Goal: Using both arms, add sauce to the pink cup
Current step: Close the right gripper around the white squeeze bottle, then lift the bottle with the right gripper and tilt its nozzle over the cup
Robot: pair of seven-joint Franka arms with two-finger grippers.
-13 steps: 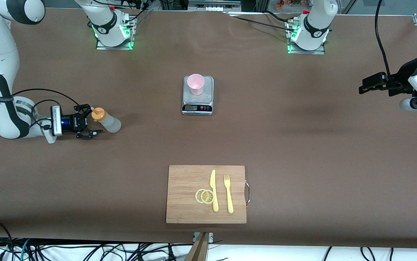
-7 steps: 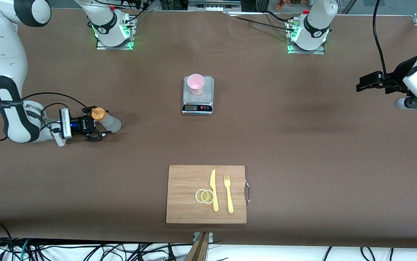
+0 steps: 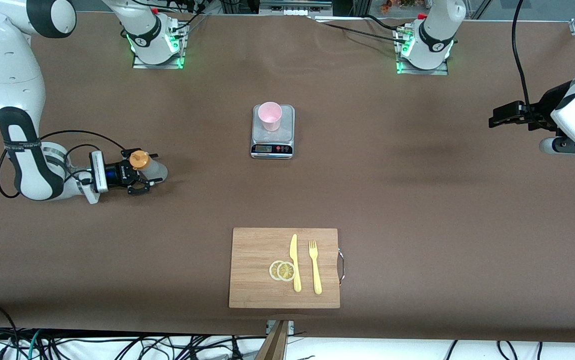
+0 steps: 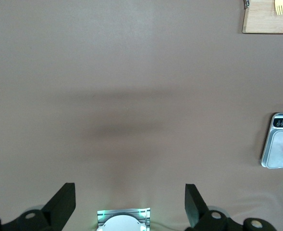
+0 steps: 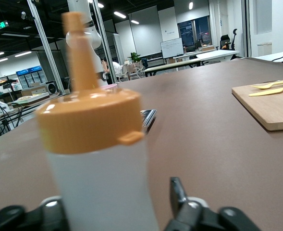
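The sauce bottle [image 3: 156, 171], frosted with an orange nozzle cap [image 3: 138, 160], stands on the table toward the right arm's end. My right gripper [image 3: 147, 171] lies low and level around it, open, one finger on each side. The right wrist view shows the bottle [image 5: 98, 163] filling the space within the right gripper [image 5: 113, 202], with a gap left at one finger [image 5: 178, 191]. The pink cup [image 3: 270, 116] stands upright on a kitchen scale [image 3: 272, 141] mid-table. My left gripper [image 3: 496, 120] waits open in the air over the left arm's end of the table.
A wooden cutting board [image 3: 254, 250] lies nearer the front camera than the scale, with a yellow knife [image 3: 295, 262], a fork [image 3: 315, 267] and lemon slices [image 3: 282, 270] on it. The left wrist view shows the scale [image 4: 277, 156] and the board's corner [image 4: 261, 19].
My right gripper has slid forward so its fingers straddle the bottle, and they have drawn closer together. The left arm has drifted only slightly.
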